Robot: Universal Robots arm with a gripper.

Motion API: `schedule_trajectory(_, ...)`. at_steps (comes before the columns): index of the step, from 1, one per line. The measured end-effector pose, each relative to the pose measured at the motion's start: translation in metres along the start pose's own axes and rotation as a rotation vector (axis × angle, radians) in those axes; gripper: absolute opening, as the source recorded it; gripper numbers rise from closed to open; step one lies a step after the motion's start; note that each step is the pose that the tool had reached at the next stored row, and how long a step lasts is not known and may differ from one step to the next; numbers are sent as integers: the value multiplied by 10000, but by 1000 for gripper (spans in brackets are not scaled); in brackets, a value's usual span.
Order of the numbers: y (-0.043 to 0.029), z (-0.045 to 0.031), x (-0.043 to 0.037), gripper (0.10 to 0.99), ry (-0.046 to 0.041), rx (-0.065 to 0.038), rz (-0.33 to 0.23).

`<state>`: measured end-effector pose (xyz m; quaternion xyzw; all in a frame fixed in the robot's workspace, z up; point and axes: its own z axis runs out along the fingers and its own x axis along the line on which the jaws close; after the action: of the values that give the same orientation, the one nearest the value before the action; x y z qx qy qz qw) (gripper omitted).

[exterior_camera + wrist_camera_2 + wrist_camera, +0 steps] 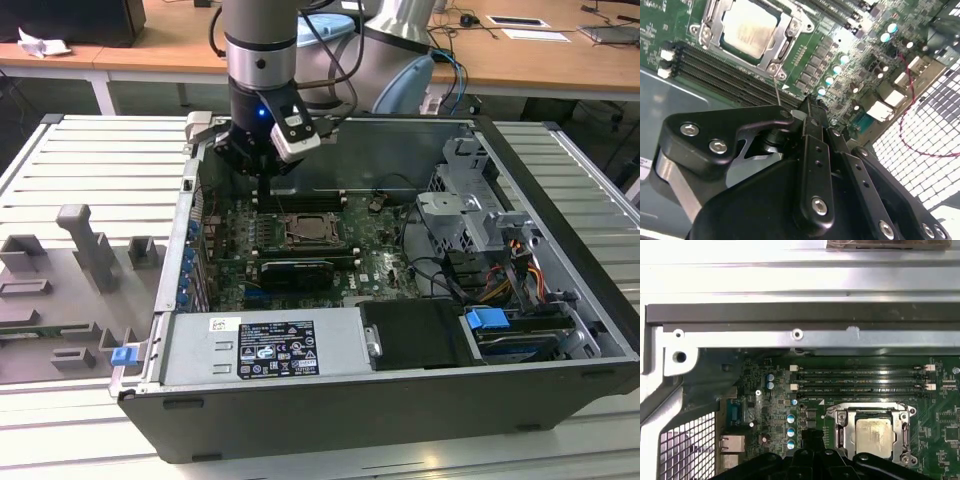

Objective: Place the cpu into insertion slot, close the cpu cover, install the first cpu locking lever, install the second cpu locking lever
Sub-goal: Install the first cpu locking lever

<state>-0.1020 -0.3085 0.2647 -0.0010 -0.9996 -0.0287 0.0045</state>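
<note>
- The gripper [809,106] hangs low over the green board [375,262], just beside the slot [310,232]. Its two fingers are pinched together, and I see nothing between them.
- A thin wire lever [776,90] sticks up from a corner of the slot, right by the finger tips. I think it is not hooked down yet.
- The lever is thin and smooth, so the tips could slide off it. Then it could spring up.
- If that happens, the cover [786,39] may lift, and the cpu [747,27] [875,432] would sit loose.
- Small round caps [836,70] and the long black memory slots [860,380] are close by. A push that goes a bit sideways could knock them.
- A push that is too hard could bend the lever. It could also squash the cpu down into the slot.
- The cpu lies flat in the slot, as both wrist views show. It is a small square with a pale, shiny top that looks a bit yellow. There are faint marks on it that I cannot read.
- The cover is a silver frame with a hole in the middle. It looks flat down around the cpu, so the pale top shows through the hole.
- The slot sits near the middle of the board, inside the open computer case [400,420].
</note>
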Motion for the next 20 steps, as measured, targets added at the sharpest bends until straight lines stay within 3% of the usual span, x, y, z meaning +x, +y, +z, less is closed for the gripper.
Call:
schedule_trajectory(4, 26, 15, 66, 106, -107, -1, -97)
schedule_trajectory(16, 151, 39, 67, 106, -104, 1, -165)
schedule_trajectory(20, 177, 40, 7, 106, -103, 0, -171)
